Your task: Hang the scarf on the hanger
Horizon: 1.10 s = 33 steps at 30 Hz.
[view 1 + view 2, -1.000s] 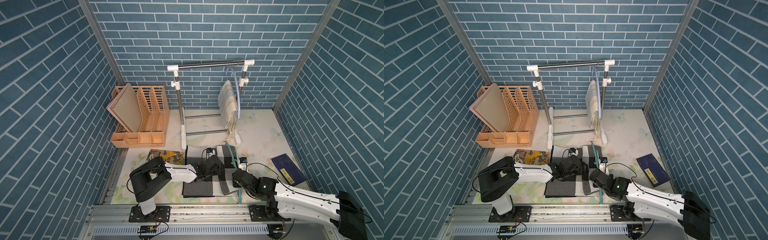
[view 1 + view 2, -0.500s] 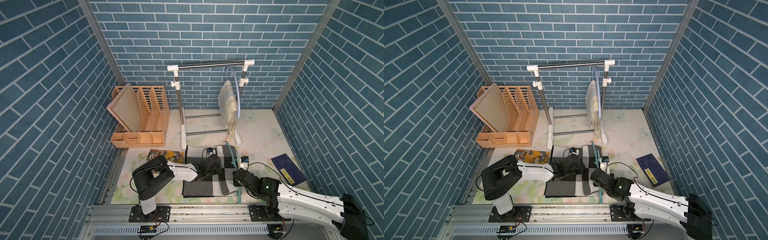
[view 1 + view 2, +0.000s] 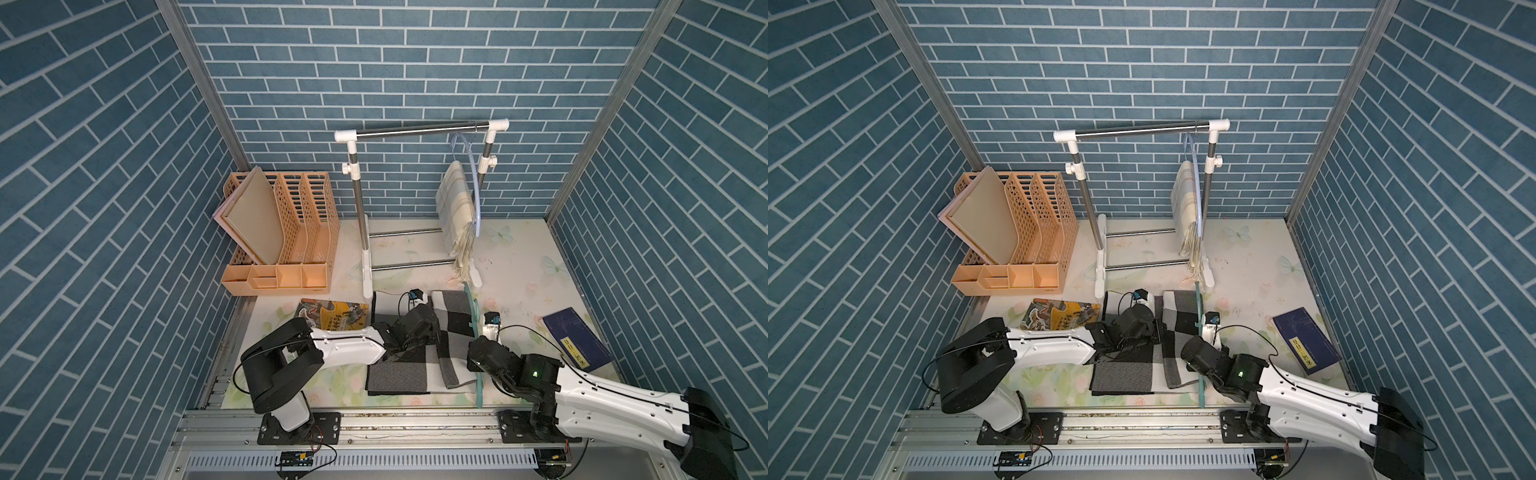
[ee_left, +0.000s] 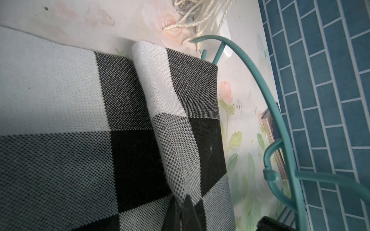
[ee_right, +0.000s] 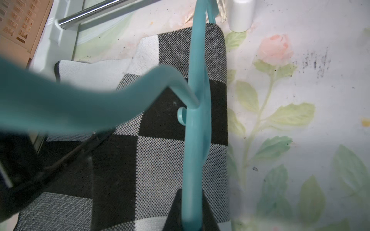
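scarf (image 3: 397, 376) lies on table (image 3: 519, 266) before rack (image 3: 415, 129), hanger (image 5: 197, 140) along its right edge.

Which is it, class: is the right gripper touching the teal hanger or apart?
Touching. The right wrist view shows the right gripper shut on the teal hanger, a finger pressed against each side of its bar.

I'm working in a mocked-up robot lab cell: blue brick-print panels (image 3: 374, 62) are boxing in my floral-mat bench (image 3: 519, 257), and an aluminium rail (image 3: 415, 424) is running along its front edge.
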### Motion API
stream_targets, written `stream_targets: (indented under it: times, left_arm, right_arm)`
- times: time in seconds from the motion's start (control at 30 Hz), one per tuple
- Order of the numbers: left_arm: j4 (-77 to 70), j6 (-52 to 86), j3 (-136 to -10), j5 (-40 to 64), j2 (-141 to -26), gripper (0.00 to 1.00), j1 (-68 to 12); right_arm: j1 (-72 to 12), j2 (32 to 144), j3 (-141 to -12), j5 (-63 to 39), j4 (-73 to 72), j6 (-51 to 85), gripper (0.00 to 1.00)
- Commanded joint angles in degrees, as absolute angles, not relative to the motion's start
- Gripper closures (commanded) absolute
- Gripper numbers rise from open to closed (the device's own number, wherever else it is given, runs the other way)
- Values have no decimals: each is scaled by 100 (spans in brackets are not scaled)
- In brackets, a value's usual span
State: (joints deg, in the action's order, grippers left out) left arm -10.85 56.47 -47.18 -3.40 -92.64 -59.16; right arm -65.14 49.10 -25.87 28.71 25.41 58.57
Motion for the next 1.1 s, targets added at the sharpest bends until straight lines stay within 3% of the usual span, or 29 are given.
stream_targets:
  times: [0.0,0.4,1.07]
  left_arm:
    - [-630,5445,-4563,-646,-8936,100,-5767]
    - [-76,4720,-3927,-866,-7821,100,-5157]
    - [1256,3669,-3932,-152,-6861,100,-3773]
  right_arm:
    - [-6495,4872,-2760,3173,2850,5984,100]
    - [-6495,4900,-2538,2796,2173,6010,100]
    - [-6486,6320,-2929,2452,1103,6083,100]
